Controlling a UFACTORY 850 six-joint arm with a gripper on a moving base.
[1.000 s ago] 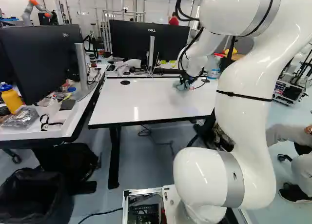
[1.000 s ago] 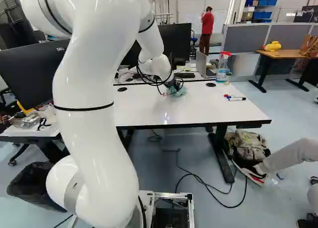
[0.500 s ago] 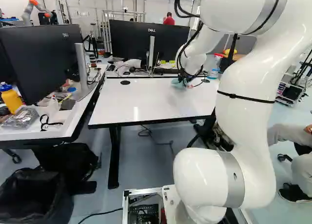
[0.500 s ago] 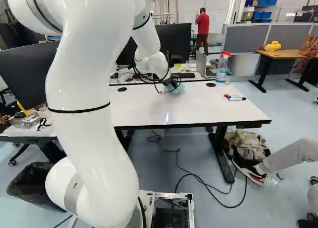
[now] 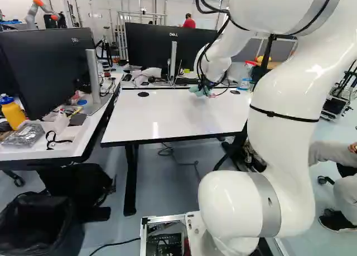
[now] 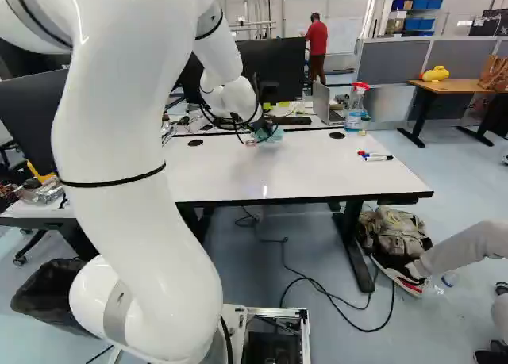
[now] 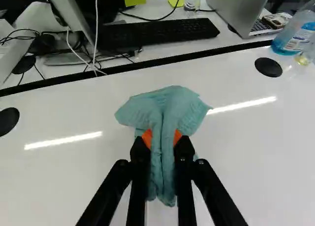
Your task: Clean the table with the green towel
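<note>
In the left base view my gripper [image 5: 204, 87] is over the far part of the white table [image 5: 167, 119], with the green towel [image 5: 196, 91] at its tips. The wrist view shows the gripper [image 7: 162, 140] shut on the bunched towel [image 7: 170, 108], whose folds are pinched between the orange pads and fan out ahead of the fingers. The towel's lower end hangs between the fingers. Whether its underside touches the tabletop, I cannot tell.
Behind the table's far edge are a keyboard [image 7: 157, 34], a monitor [image 5: 170, 49] and a laptop [image 6: 324, 102]. A spray bottle [image 6: 356, 106] stands at the far right corner. Markers [image 6: 376, 156] lie on the table's right part. Another robot [image 5: 42, 9] stands far back.
The arm has swung its gripper and the held towel along the far part of the table, leftward in both base views. The base has not moved.
</note>
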